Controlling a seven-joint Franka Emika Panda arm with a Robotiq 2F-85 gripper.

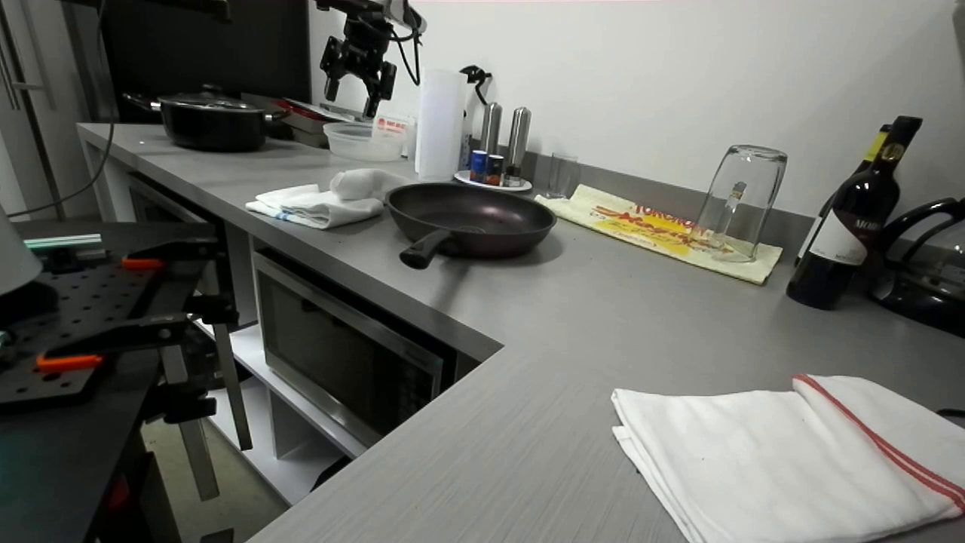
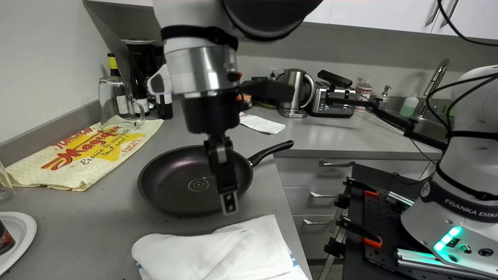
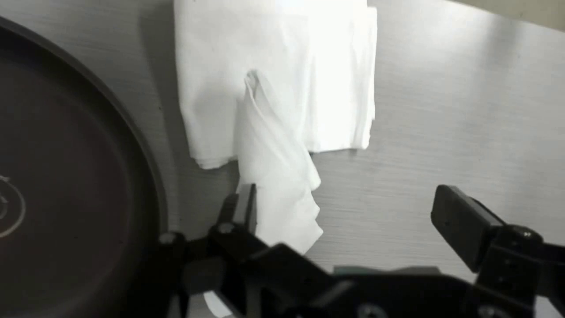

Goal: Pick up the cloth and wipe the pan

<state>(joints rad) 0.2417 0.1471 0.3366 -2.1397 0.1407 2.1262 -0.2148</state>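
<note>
Inside the pan (image 2: 183, 175) we note a pale ring mark (image 2: 199, 184), too small to read; wiping not begun, we judge.

Just beside the pan, apart from its rim, the cloth (image 3: 273, 115) rests on the counter (image 1: 588, 317): white, blue-striped at an edge, folded, one loose flap (image 3: 278, 185) standing out from the stack. Pick-up not done.

Above, on the cloth's side of the pan, hangs the gripper (image 3: 346, 191). Jaws wide, nothing between them, clear of the cloth as far as we can tell. We put the work at its approach step. Left, by our reckoning: lower over the flap, pinch it, lift, carry the cloth across the pan's rim, rub round the inside.

Near the pan, on the side away from its handle (image 2: 270, 152), a yellow-printed towel (image 2: 85, 153). We read "TORCHON Magique", then "Essuie la vaisselle tout seul!"; the bracketed word after that defeats us.

Well apart from the pan, along the wall (image 1: 641, 90), a wine bottle (image 1: 846, 219): label begins "MOR", the rest unclear to us.

Also well apart, off the counter on the pan's handle side, the robot base (image 2: 428, 222) carries "FRANKA EMIKA" on a dark band (image 2: 471, 208).
</note>
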